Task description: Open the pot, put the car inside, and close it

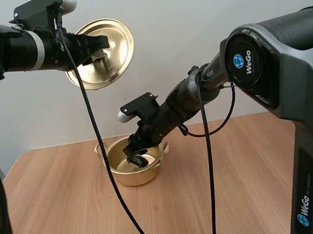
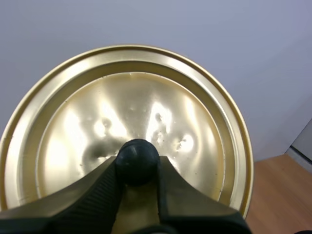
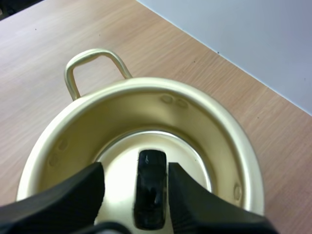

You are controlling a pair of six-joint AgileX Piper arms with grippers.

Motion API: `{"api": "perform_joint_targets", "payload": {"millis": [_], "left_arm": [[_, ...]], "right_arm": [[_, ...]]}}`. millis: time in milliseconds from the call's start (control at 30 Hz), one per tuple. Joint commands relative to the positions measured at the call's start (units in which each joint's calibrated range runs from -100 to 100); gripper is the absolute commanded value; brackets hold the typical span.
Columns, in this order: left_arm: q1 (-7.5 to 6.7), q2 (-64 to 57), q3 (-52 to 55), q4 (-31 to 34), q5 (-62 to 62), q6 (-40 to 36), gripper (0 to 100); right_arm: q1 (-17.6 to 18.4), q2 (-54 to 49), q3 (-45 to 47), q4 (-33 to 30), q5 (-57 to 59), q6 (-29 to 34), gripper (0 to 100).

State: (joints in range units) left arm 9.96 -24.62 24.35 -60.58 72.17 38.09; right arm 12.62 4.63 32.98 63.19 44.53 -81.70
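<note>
The left fingers (image 2: 97, 190) are clenched on the black knob (image 2: 137, 157) of the gold lid (image 2: 126, 107), held high above the table (image 1: 67, 228). Near its far edge, the right fingers (image 3: 73, 195) stand released over the open pot (image 3: 214, 126), with the black car (image 3: 151, 190) lying on the pot's floor between them.

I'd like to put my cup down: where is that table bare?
Bare table lies in front of the pot, toward the arms' bases, and at its left. Crowded: the pot itself, where the right gripper reaches in over the car.
</note>
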Motion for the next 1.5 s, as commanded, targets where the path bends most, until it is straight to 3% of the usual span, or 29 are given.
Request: {"api": "perform_joint_targets", "payload": {"millis": [0,33,167,267,367,500,633,900,1300,1367,1467], "left_arm": [[0.00,0.01,0.15,2.62,1.27,0.03,0],[0.00,0.16,0.15,3.31,2.03,0.03,0],[-0.08,1.32,0.15,3.68,6.59,0.03,0],[-0.34,3.52,0.15,5.15,13.40,0.03,0],[-2.16,7.08,0.15,11.65,16.98,-0.57,0],[-6.06,14.21,0.15,23.38,12.43,-4.67,0],[-7.66,22.24,0.15,27.88,7.18,-7.04,0],[-7.69,30.44,0.15,32.55,4.69,-8.54,0],[-7.78,33.69,0.15,31.39,12.57,-5.27,0],[-7.78,33.31,0.15,29.45,13.24,-4.31,5],[-7.78,32.32,0.15,27.71,13.24,-3.72,33]], "right_arm": [[-0.53,-2.00,0.00,0.00,-0.44,0.82,18],[-0.80,-3.27,0.00,0.00,-0.44,0.82,0],[-2.59,-8.15,0.22,-0.55,-1.40,2.16,0],[-4.81,-11.28,1.03,-8.02,-7.76,6.94,0],[-7.88,-13.21,1.65,-14.50,-10.91,13.14,0],[-12.45,-15.77,1.69,-14.37,-9.07,15.02,0],[-15.82,-19.25,1.69,-13.83,-7.75,15.02,0],[-17.91,-24.10,1.69,-13.79,-6.19,15.02,0],[-17.91,-24.30,1.69,-12.87,-6.19,14.62,0],[-17.91,-24.30,1.69,-12.87,-6.19,14.62,0],[-17.91,-24.30,1.69,-12.87,-6.19,14.62,0]]}}
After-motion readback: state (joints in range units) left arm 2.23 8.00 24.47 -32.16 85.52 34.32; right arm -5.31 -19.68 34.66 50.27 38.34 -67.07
